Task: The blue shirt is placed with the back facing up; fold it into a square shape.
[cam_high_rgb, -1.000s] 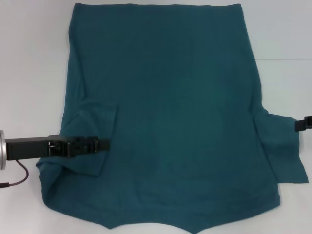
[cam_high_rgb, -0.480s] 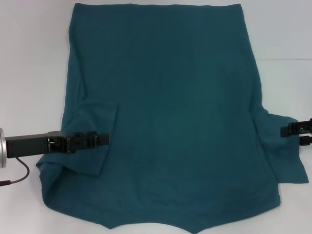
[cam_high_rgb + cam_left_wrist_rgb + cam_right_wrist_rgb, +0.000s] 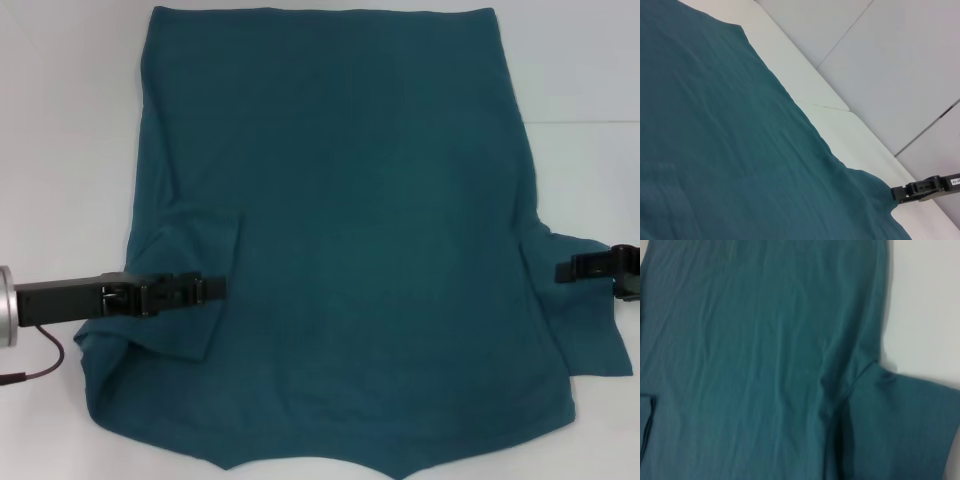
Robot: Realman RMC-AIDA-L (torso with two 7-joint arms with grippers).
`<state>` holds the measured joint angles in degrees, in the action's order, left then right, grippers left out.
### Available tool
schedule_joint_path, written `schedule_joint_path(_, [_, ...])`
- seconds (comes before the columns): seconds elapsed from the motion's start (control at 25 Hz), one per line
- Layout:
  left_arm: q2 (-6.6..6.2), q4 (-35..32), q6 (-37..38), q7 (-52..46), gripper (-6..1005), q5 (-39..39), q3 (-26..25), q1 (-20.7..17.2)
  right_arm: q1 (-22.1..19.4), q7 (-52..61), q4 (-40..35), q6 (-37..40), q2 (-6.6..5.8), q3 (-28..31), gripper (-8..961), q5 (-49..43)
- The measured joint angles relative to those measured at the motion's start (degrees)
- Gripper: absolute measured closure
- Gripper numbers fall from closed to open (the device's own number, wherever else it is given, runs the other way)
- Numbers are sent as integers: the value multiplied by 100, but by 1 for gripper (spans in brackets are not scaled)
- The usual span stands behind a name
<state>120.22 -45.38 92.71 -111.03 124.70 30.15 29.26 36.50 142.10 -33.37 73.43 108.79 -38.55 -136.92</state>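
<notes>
The blue shirt (image 3: 350, 220) lies spread on the white table (image 3: 60, 120), plain side up, with no lettering showing. Its left sleeve (image 3: 185, 290) is folded inward over the body. My left gripper (image 3: 215, 290) reaches in from the left, lies low on that folded sleeve with its tip at the sleeve's hem, and is partly open. My right gripper (image 3: 562, 269) comes in from the right edge, over the spread-out right sleeve (image 3: 585, 320). It also shows in the left wrist view (image 3: 897, 194) at the shirt's edge. The right wrist view shows the shirt's body (image 3: 765, 340) and right sleeve (image 3: 900, 425).
Bare white table lies on both sides of the shirt and beyond its far hem (image 3: 320, 10). A seam in the table top (image 3: 590, 122) runs at the right. A dark cable (image 3: 40, 365) hangs from my left arm.
My right gripper has moved leftward, farther in over the right sleeve. My left gripper has stayed at the folded left sleeve, barely shifting.
</notes>
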Motion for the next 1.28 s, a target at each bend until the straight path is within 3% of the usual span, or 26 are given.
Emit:
schedule_joint_path(0.24, [1,36,-9,3,400,1,0,0,12,-3,-9,-46,22,-37,157,-2])
schedule_joint_path(0.88, [2,39,-7,3,401,1,0,0,46,7,-133,-112,-8,-181,877,-189])
schedule_joint_path(1.28, [1,39,-4,-42,399,1,0,0,315,56,-689,-67,74,-215,939,-947])
